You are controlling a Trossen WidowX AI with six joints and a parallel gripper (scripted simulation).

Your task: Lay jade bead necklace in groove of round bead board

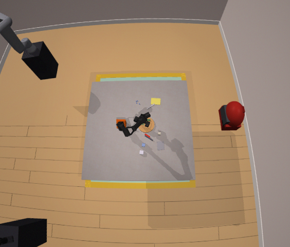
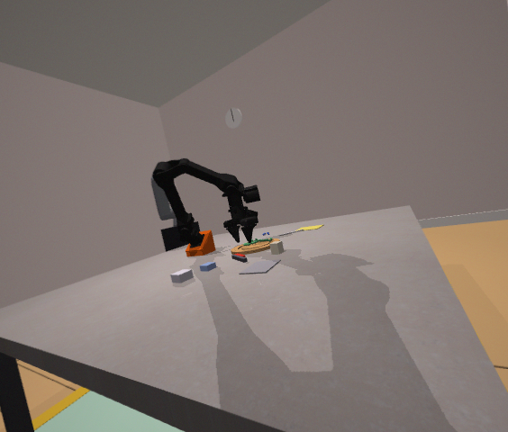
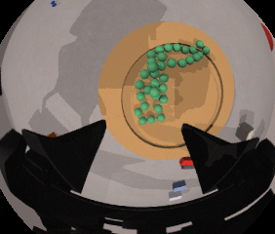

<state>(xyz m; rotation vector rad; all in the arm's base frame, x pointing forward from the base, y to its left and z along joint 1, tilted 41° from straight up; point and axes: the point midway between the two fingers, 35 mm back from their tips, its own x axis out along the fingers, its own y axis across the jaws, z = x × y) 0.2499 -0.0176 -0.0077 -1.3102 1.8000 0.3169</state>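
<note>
The jade bead necklace [image 2: 262, 241] [image 3: 154, 93] lies bunched on the round bead board [image 1: 146, 130] [image 2: 239, 250] [image 3: 176, 154]. In the wrist view its upper strand runs near the top of the dark groove and doubles back at the upper right. The rest hangs as a narrow folded loop toward the gripper, inside the groove's left side. The right and lower groove show no beads. My gripper [image 2: 244, 241] [image 3: 144, 125] is open and empty, pointing down just above the board's near-left edge, its fingertips on either side of the loop's lower end. The top view mostly hides the necklace behind the arm.
A red and dark tool [image 1: 147, 136] [image 2: 239, 256] lies beside the board, with a beige block [image 1: 159, 133] [image 2: 276, 247] close by. Farther off are a blue block [image 1: 143, 144], a white block [image 1: 141, 152], a grey pad [image 1: 160, 145] and a yellow sheet [image 1: 155, 101].
</note>
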